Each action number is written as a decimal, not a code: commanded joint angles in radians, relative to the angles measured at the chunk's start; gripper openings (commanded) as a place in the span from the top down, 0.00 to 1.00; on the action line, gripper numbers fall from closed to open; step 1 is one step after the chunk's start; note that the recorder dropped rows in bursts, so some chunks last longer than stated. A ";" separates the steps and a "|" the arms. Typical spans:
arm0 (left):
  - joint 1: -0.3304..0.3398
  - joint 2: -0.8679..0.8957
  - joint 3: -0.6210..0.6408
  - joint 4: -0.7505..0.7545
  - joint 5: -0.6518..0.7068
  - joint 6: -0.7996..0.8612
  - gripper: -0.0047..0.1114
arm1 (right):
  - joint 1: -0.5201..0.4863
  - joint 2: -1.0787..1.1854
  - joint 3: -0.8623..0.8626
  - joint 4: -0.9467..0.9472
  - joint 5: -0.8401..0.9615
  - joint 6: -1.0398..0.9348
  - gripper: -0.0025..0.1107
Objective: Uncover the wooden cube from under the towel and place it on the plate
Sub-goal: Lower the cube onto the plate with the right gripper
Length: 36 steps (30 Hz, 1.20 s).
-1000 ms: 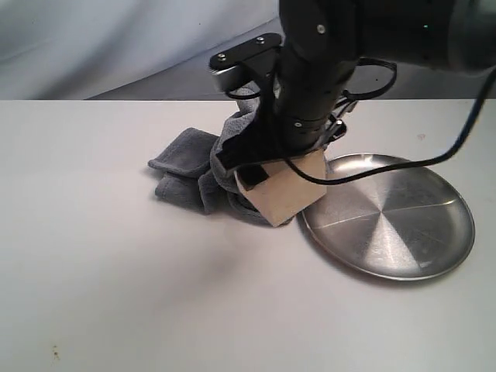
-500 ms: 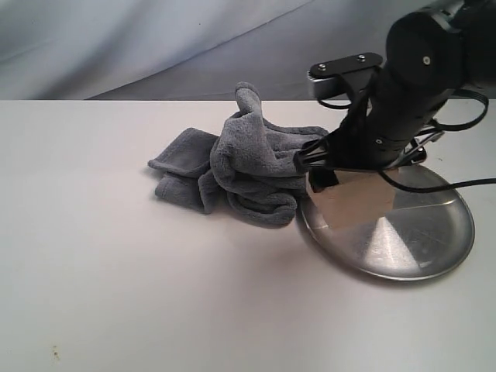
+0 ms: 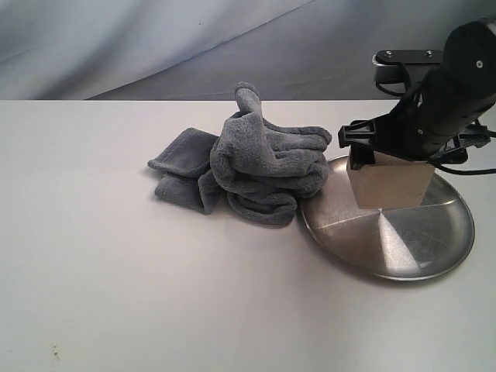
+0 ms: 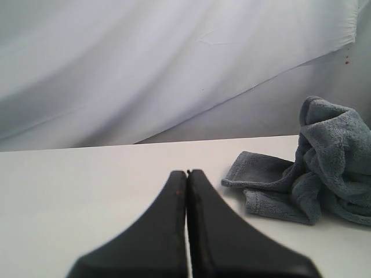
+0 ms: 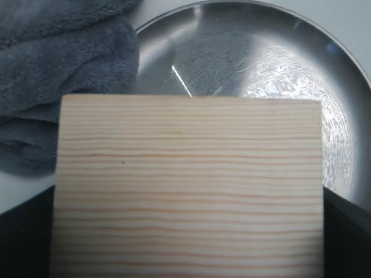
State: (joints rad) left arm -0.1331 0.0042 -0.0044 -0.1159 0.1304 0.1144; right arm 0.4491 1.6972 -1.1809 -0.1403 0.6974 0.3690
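Illumination is even, diffuse and moderately bright. The white worktop (image 3: 116, 294) shows only faint, soft-edged shadow along the towel (image 3: 256, 167). The plate (image 3: 434, 248) carries radial glare streaks. The left end effector (image 4: 186, 176) is blurred at close range. Grain on the wooden cube (image 5: 188, 185) resolves sharply.

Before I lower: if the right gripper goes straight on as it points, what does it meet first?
The plate. The right gripper points down with the cube clamped between its jaws, so the cube's underside would touch the plate first. Whether there is any gap between them is unclear from these views.
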 commanded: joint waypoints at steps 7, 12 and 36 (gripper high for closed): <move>-0.005 -0.004 0.004 -0.002 0.000 -0.003 0.96 | -0.009 -0.006 -0.002 -0.040 -0.084 0.035 0.98; -0.005 -0.004 0.004 -0.002 0.000 -0.003 0.96 | -0.009 0.054 -0.002 -0.040 -0.087 0.039 0.98; -0.005 -0.004 0.004 -0.002 0.000 -0.003 0.96 | -0.100 0.161 -0.002 -0.028 -0.167 0.048 0.98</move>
State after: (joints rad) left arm -0.1331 0.0042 -0.0044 -0.1159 0.1304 0.1144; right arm 0.3531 1.8688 -1.1809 -0.1642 0.5568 0.4283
